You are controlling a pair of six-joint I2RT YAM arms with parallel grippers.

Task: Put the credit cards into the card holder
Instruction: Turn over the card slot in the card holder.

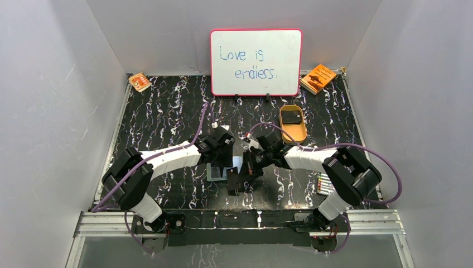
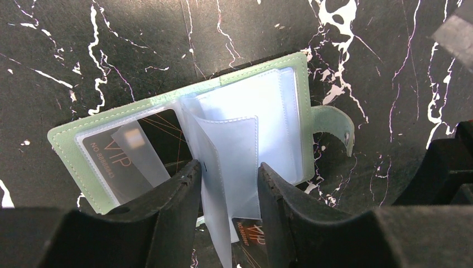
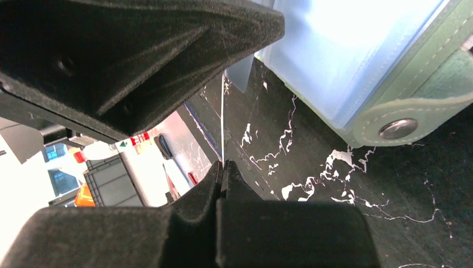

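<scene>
On the tabletop (image 1: 167, 111) the card holder (image 2: 279, 111) lies open, 1 credit card (image 2: 164, 134) pocketed at left. The left hand (image 2: 228, 166), half open, brackets a raised sleeve (image 2: 234, 142), probably propping it; I cannot tell if it grips. The right hand (image 3: 222, 167) pinches a second card (image 3: 222, 128) edge-on.

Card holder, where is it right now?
In the top view the card holder lies open at the middle of the table, toward the near edge, beneath the left gripper, with the right gripper pinching a credit card to its right.

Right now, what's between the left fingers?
A clear sleeve of the holder and a dark card corner; the left wrist view shows it.
</scene>
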